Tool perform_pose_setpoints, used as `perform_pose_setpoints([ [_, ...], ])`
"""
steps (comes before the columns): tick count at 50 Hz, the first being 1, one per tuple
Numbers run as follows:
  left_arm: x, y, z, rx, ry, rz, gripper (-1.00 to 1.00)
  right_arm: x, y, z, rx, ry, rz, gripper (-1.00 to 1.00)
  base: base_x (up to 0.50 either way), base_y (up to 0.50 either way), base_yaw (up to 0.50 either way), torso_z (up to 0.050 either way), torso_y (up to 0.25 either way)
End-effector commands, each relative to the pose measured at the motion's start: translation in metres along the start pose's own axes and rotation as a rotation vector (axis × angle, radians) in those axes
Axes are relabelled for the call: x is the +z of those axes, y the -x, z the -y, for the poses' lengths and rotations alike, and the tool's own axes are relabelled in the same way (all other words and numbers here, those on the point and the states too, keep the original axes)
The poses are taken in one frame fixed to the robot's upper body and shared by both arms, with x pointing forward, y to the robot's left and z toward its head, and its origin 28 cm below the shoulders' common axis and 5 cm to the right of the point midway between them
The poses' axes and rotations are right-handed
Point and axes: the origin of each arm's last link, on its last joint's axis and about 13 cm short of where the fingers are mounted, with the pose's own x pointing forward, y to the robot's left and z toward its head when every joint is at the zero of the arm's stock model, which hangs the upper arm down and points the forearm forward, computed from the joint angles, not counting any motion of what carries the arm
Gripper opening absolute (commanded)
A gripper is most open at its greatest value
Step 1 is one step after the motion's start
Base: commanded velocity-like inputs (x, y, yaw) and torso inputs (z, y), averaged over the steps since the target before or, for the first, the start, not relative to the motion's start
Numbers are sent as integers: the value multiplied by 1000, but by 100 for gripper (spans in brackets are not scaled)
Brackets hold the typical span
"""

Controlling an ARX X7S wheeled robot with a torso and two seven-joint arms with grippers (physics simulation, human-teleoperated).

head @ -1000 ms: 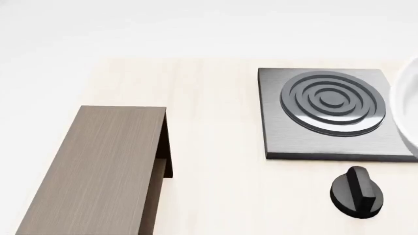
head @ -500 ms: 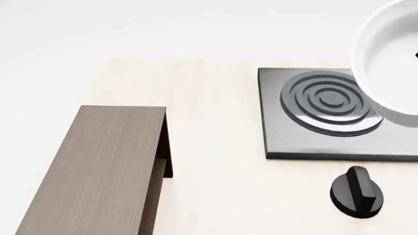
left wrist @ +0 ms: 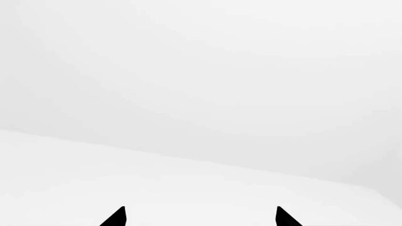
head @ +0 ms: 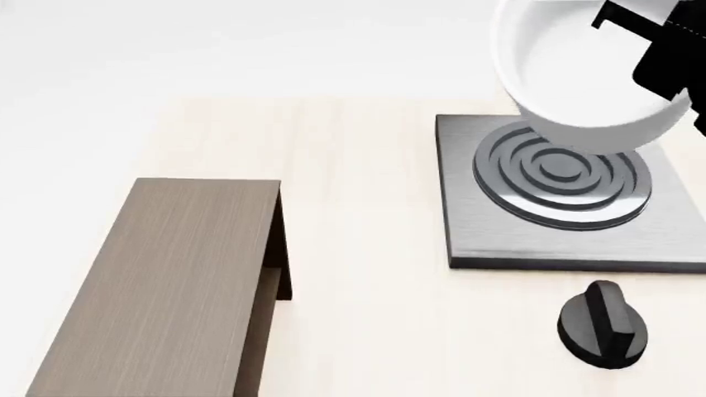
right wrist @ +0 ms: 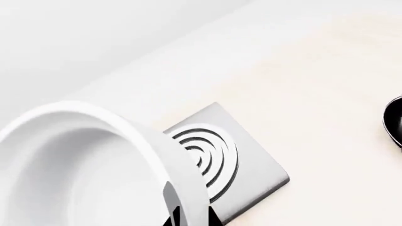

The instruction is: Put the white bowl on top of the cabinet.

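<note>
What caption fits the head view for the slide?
Right hand carries the white bowl above the stove plate, the cabinet top bare at left.

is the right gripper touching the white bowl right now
Touching. In the right wrist view a black finger sits against the white bowl rim, carried above the stove plate.

Pale wood table [head: 364, 331] against plain white, evenly lit surroundings.

The glossy white ceramic bowl [head: 584, 78] hangs upper right above the grey square stove plate [head: 485, 240] — the long dark wood-grain cabinet [head: 165, 289] sits lower left.
</note>
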Motion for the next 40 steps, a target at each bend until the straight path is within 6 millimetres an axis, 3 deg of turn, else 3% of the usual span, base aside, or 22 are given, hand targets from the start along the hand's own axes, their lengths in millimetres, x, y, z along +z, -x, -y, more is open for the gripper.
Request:
perform_pose_setpoints([
  [1, 0, 0, 0, 1, 0, -1, 100, 22, 7, -24, 130, 4, -45, -100, 0, 0, 0, 20, 0],
  [13, 0, 0, 0, 1, 2, -1, 100, 26, 4, -52, 246, 6, -81, -100, 0, 0, 0, 0, 1],
  [40, 1, 0, -1, 2, 7, 0, 100, 1, -6, -110, 377, 108, -164, -100, 0, 0, 0, 0, 1],
])
